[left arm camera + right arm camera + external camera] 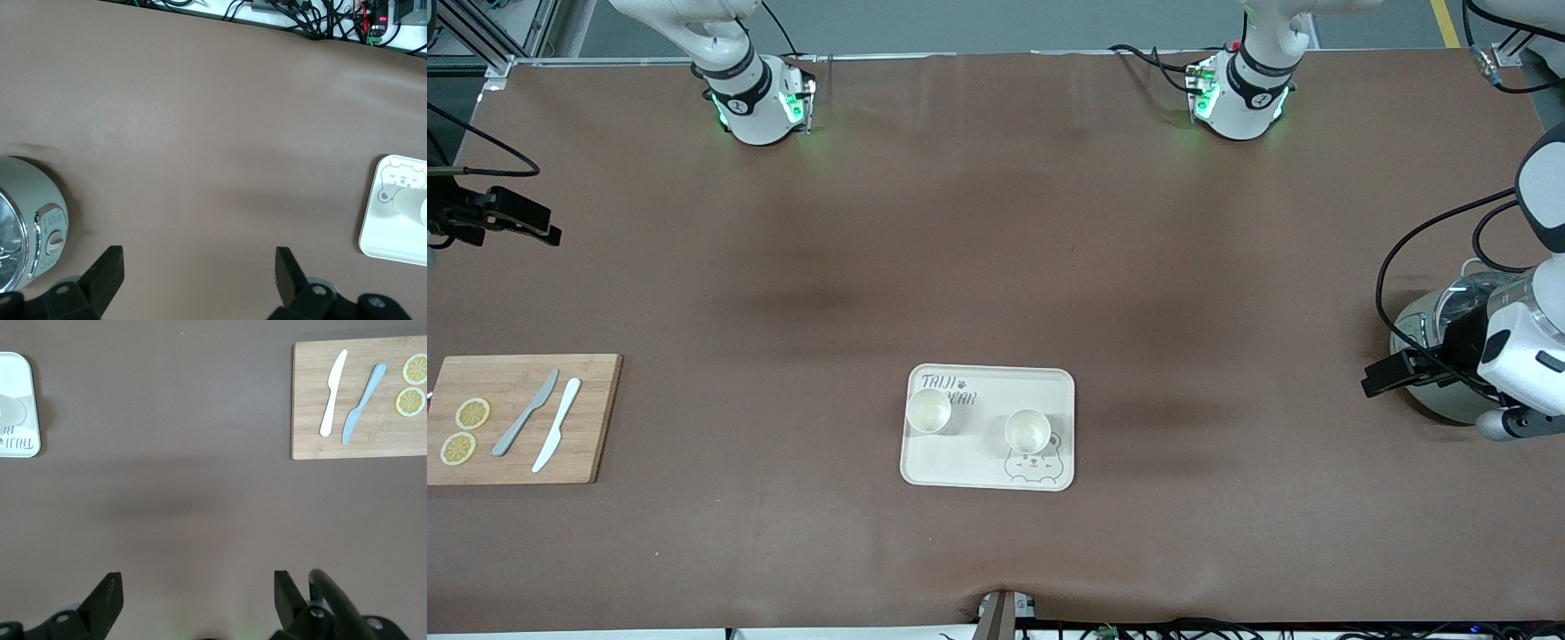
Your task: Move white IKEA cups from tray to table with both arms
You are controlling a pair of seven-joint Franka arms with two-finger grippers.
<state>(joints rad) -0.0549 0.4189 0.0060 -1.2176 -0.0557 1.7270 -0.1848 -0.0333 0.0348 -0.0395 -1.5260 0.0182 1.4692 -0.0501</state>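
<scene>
Both small off-white cups (928, 412) (1027, 431) sit upright on the cream bear-print tray (960, 467), near table (996, 267) edge. Left gripper (199, 267) and right gripper (197, 590) wait wide open, empty, over bare table at their own ends, clear for approach.

Cutting board (520, 418), knives, lemon slices, kettle (1440, 356)

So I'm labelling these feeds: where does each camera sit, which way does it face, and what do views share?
Front view: high across the table, facing both bases; tray holding two white cups.
Left wrist view: on the left arm, looking down past the open left gripper at table and a kettle.
Right wrist view: on the right arm, past the open right gripper; cutting board.
Shared: all show the tray.
</scene>
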